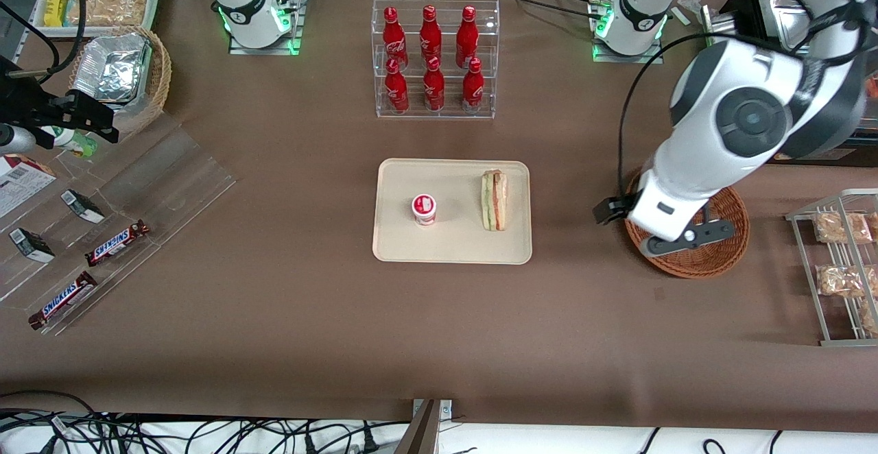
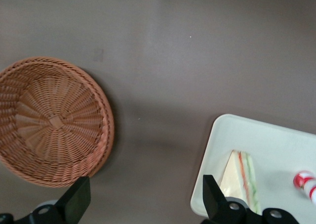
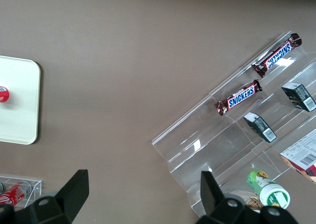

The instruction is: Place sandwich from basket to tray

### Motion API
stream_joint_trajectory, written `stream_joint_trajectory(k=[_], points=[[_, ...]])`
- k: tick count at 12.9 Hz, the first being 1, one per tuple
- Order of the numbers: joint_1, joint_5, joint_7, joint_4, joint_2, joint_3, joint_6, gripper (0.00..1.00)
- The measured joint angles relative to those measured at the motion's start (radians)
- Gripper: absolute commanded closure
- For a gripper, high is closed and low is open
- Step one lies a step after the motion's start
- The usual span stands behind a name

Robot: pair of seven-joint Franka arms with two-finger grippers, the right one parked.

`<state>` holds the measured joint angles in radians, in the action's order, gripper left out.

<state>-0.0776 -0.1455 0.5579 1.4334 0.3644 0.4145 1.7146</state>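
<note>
Six red bottles (image 1: 431, 60) stand in a clear rack on the brown worktop (image 1: 288, 317), farther from the front camera than the tray (image 1: 453, 248), which carries the sandwich (image 1: 494, 200) on edge beside a small red-and-white cup (image 1: 424, 209); the working arm hangs over the basket (image 1: 720, 262), hiding part of it, with a wire rack of snack packs (image 1: 840, 262) nearby. Seen from the left wrist, the tool (image 2: 143, 197) hovers with fingers spread wide over bare worktop between the empty basket (image 2: 52, 120) and the tray (image 2: 276, 145), where the sandwich (image 2: 242, 177) and cup (image 2: 305, 180) rest.
</note>
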Motion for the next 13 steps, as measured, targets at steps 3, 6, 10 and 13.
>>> stream_joint_trajectory(k=[3, 6, 10, 13], points=[[0.002, 0.085, -0.208, 0.016, -0.114, -0.118, -0.096, 0.0], [0.002, 0.102, -0.372, 0.029, -0.18, -0.184, -0.159, 0.0], [0.002, 0.103, -0.575, 0.037, -0.211, -0.231, -0.19, 0.0], [0.002, 0.103, -0.607, 0.037, -0.216, -0.238, -0.19, 0.0]])
